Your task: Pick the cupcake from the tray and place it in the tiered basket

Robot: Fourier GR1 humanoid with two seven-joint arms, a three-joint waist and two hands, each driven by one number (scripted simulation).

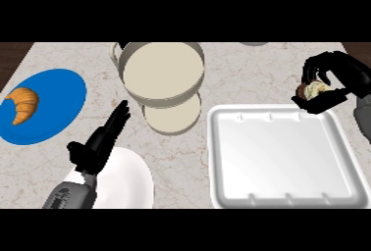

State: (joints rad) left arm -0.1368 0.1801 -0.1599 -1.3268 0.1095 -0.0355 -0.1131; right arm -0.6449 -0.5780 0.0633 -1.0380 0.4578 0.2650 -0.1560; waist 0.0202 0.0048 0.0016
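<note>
Across the marbled, pale stone counter, seen from the head view, no brand, label or writing can be read on anything. At the upper right, the right hand has its black fingers and thumb curled round the cupcake, a small round, cream-topped thing with a darker base, largely hidden by the hand; it is held over the counter just past the far right corner of the tray, no longer lying in it. That tray is white, rectangular with rounded corners, smooth and faintly glossy, with small notches along its near and far rims. At the lower left, the left hand has straight, relaxed fingers pointing away from the robot and holds nothing; it shows above a plain white plate. Left of it lies a flat blue plate bearing a golden, crescent-shaped croissant. At the top centre stands the tiered basket, two round cream-coloured tiers with low walls, the larger one overlapping the smaller one nearer the robot.
</note>
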